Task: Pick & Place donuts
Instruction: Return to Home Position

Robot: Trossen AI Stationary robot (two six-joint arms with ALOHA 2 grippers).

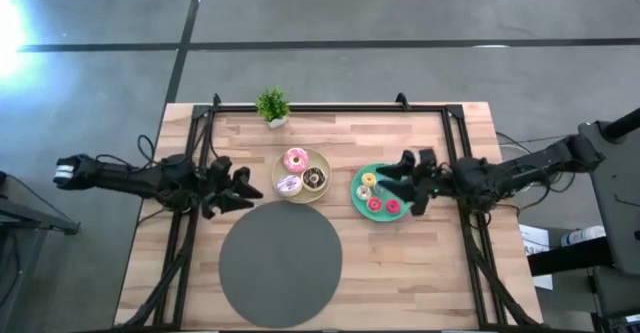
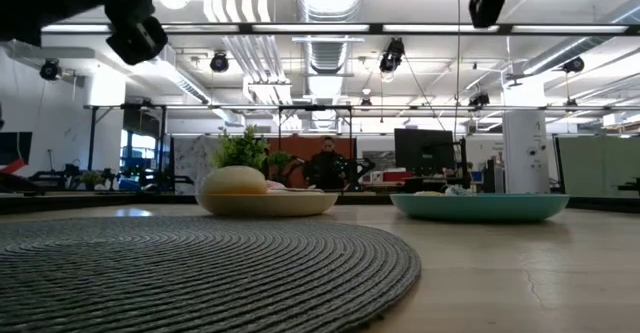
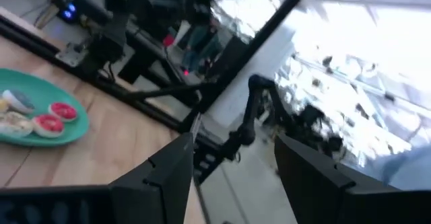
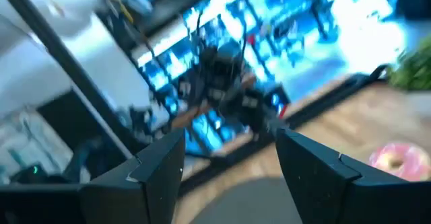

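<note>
Though near right gripper (image 1: 405, 186), donuts (image 1: 375, 205) on plate (image 1: 356, 193).

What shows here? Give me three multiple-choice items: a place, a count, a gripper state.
1. The pink donut lies on: A the beige plate; B the teal plate; C the grey mat.
2. Donuts on the beige plate: A one; B three; C six.
3. The left gripper and right gripper are: A both open; B both shut; C shut on donuts.
Key: 1 A, it sits beside the lilac donut; 2 B, pink, lilac and the brown donut; 3 A, the wrist views show fingers apart, nothing between.
</note>
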